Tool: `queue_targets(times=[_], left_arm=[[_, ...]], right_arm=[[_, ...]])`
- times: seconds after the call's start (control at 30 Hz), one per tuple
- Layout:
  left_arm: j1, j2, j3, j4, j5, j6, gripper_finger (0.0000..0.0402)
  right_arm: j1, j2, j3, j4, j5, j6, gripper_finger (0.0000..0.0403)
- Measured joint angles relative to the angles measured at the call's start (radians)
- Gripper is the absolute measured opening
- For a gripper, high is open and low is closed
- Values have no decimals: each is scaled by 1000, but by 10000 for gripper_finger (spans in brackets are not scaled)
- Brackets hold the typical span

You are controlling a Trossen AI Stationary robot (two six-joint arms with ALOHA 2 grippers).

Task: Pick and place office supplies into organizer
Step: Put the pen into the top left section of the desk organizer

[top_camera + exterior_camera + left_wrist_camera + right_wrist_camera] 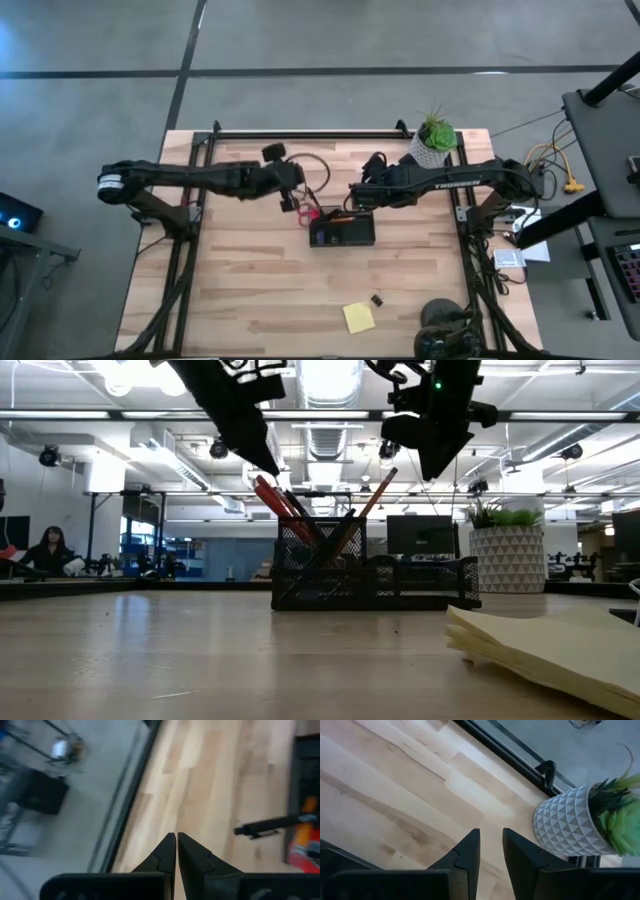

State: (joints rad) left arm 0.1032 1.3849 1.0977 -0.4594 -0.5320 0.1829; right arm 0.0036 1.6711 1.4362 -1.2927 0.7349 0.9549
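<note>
The black mesh organizer (pixel 342 232) stands mid-table and also shows in the low view (pixel 375 575). The red-handled scissors (pixel 268 493), an orange pencil (pixel 376 488) and dark pens stand slanted in it. A dark pen (pixel 270 825) shows beside its edge in the left wrist view. The yellow sticky-note pad (pixel 358 317) and a black binder clip (pixel 377 299) lie near the table's front edge. My left gripper (pixel 176 837) is shut and empty, above the organizer's left end (pixel 298 196). My right gripper (pixel 491 834) is open and empty, just behind the organizer (pixel 360 192).
A green plant in a white patterned pot (pixel 433 142) stands at the table's far right, close to my right arm. The sticky-note pad fills the near right of the low view (pixel 550 645). Bare wood lies to the left of and in front of the organizer.
</note>
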Motion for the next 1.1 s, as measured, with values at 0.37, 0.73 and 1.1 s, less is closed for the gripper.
queue_targets(times=[0.37,0.73,1.1], left_arm=[[-12,34,-66,141,89,-123,1],[-47,42,-65,144,316,-179,1],[-53,33,-77,100,310,-181,1]], right_arm=[[-1,0,-37,28,46,33,77],[-27,0,-52,29,54,-1,77],[-37,0,-52,40,53,-16,77]])
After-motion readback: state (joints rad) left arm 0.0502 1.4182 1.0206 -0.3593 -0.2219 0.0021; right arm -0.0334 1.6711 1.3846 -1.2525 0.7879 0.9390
